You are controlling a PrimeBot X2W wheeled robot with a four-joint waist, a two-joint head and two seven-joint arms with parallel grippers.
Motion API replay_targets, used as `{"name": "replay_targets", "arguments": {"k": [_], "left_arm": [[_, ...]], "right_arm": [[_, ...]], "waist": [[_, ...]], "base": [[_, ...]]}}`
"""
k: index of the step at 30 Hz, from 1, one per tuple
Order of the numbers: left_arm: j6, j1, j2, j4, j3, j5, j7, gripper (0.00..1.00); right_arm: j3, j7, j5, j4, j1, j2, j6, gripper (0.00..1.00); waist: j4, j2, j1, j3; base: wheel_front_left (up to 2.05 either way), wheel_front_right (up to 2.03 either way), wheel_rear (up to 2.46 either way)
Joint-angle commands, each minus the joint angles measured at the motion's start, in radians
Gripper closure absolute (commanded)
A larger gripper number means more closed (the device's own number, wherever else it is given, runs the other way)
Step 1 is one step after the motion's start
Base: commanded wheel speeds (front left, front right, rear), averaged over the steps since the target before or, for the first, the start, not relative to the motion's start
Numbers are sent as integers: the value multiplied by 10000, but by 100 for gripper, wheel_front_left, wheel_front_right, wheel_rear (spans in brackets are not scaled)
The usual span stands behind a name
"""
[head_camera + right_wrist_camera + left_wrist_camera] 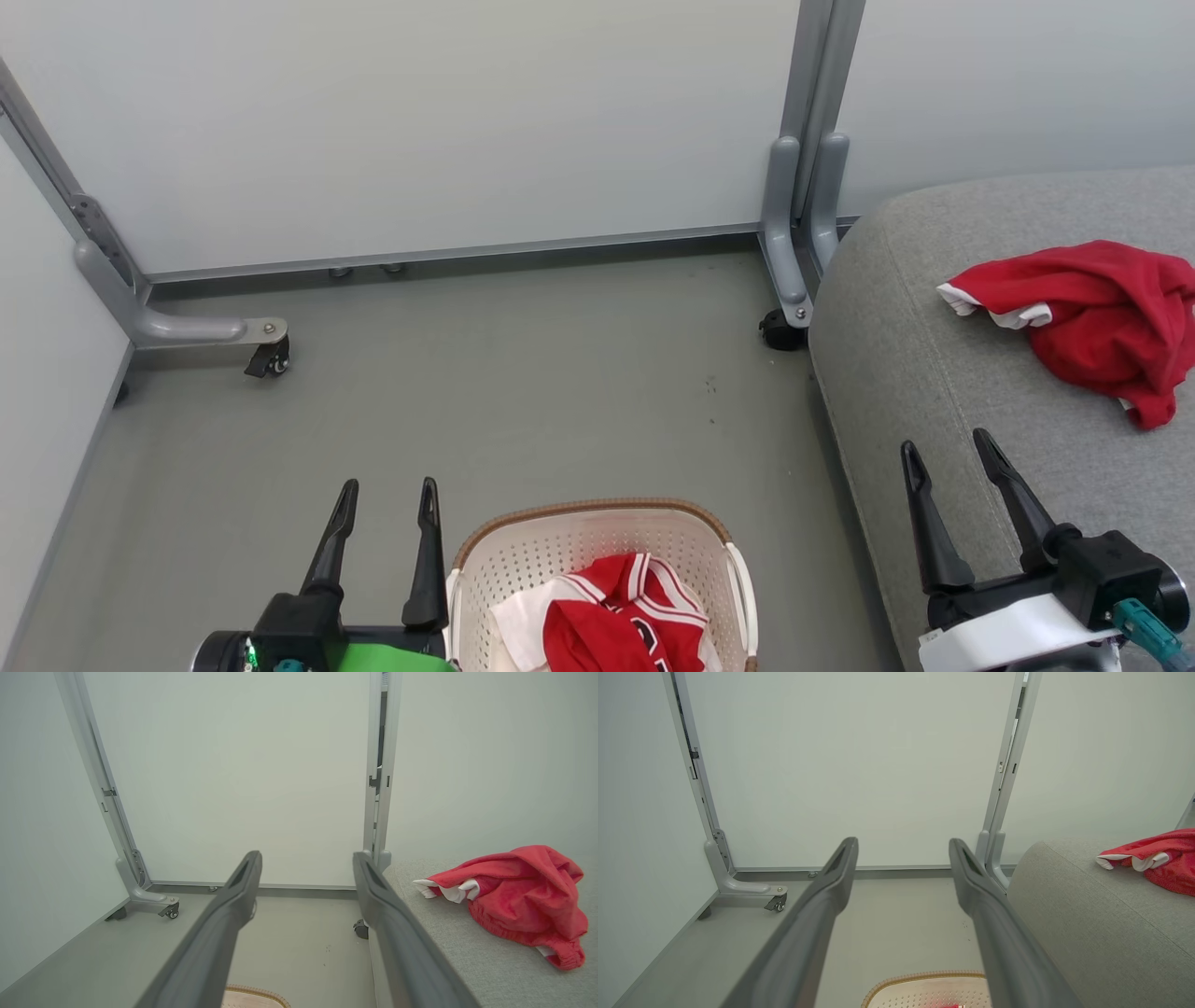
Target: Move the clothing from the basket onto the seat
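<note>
On the grey seat, at about two o'clock from my right gripper, one red garment already lies crumpled, so I judge half of the task done. The red and white jersey is left inside the basket, at six o'clock in my head view. It lies at about four o'clock from my left gripper, which stands just beside the basket. Both grippers are spread wide and hold nothing.
</note>
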Motion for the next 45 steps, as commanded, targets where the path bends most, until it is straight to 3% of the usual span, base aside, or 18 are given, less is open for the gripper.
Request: {"name": "replay_targets", "arguments": {"k": [1,30,35,45], "left_arm": [[-33,42,19,9,18,29,4,0],[-9,-209,19,418,-266,171,5,0],[-84,-588,20,902,-656,238,4,0],[-368,-2613,26,1863,-1373,142,7,0]], "right_arm": [[-2,-25,-23,31,125,-40,-13,0],[65,-25,-142,-57,75,-158,-13,0],[-170,-25,200,-63,-116,-52,-13,0],[-685,-25,466,-405,-1589,-179,-13,0]], "waist": [[-2,0,1,-10],[-151,0,1,348],[-218,0,1,840],[-465,0,1,3586]], "base": [[0,0,0],[0,0,0],[0,0,0],[0,0,0]]}}
